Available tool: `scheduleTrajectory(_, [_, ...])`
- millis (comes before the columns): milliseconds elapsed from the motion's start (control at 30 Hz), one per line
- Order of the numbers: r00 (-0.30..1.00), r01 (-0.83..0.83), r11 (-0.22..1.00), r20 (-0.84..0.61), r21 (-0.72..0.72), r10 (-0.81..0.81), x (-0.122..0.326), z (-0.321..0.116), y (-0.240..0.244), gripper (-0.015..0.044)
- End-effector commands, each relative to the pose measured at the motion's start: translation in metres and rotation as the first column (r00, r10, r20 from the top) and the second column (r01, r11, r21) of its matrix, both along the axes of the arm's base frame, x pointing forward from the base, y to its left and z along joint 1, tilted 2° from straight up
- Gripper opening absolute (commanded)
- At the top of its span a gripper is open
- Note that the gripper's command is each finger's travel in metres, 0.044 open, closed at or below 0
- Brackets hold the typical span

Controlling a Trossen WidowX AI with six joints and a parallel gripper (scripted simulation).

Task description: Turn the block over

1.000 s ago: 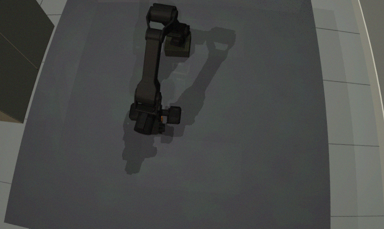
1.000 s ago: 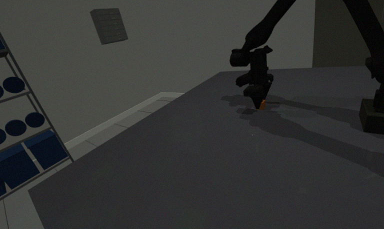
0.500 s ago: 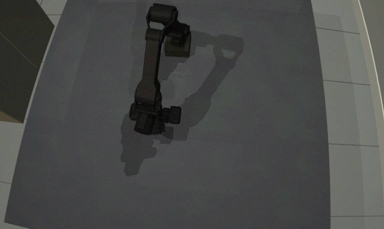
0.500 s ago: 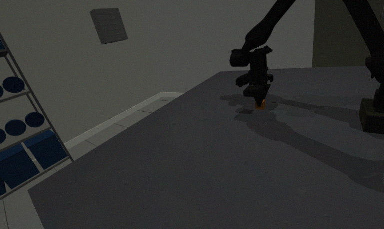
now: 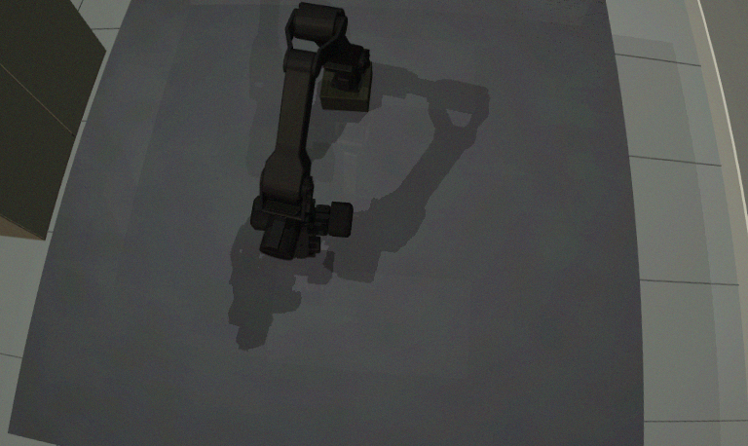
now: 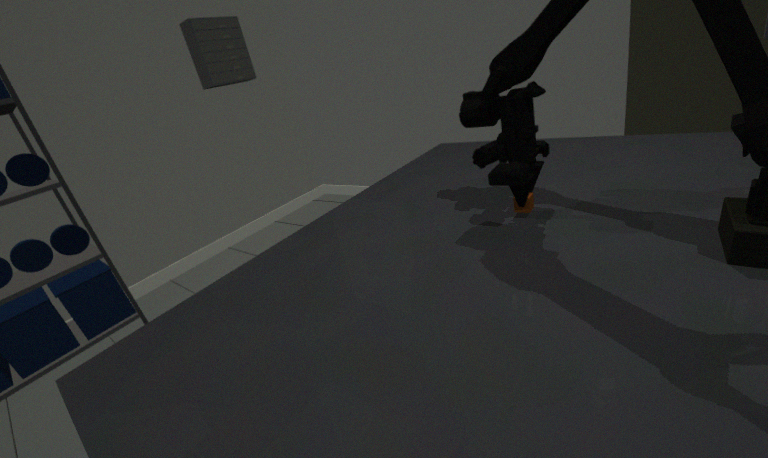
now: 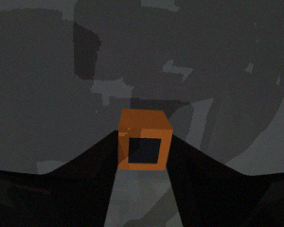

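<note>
The orange block (image 6: 528, 202) (image 7: 144, 119) is between the fingertips, low over the grey table (image 5: 496, 319) (image 6: 339, 345) (image 7: 24, 113). It looks slightly raised, but the size of any gap under it is hard to tell. Its marked side, a dark square (image 7: 144, 150) with an orange border, faces up toward the wrist camera. My gripper (image 6: 522, 203) (image 7: 142, 137) points down and is shut on the block, with one finger on its left and one on its right in the wrist view. In the top view the arm hides the block and the fingertips.
The arm's base block (image 5: 345, 99) (image 6: 741, 241) stands on the table behind the gripper. A shelf rack with blue bins (image 6: 96, 294) stands beyond the table edge at the left in the exterior view. A dark cabinet (image 5: 38, 116) is at the left in the top view.
</note>
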State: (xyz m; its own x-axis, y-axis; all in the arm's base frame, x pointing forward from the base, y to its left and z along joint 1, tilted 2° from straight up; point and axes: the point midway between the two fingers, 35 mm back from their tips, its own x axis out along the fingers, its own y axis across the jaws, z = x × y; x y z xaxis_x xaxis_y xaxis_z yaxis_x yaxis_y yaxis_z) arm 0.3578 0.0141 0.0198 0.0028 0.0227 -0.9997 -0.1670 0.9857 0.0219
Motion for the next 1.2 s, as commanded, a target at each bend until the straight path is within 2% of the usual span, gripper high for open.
scheduleTrajectory(0, [1.0, -0.003, 1.0, 0.027, 0.005, 0.003, 0.005, 0.014, 0.001, 0.0])
scheduleTrajectory(167, [0.999, -0.002, 1.0, 0.05, 0.009, 0.002, 0.005, 0.012, 0.001, 0.0])
scheduleTrajectory(1167, [0.871, -0.014, 0.996, 0.49, 0.087, -0.03, 0.001, 0.003, 0.0, 0.0])
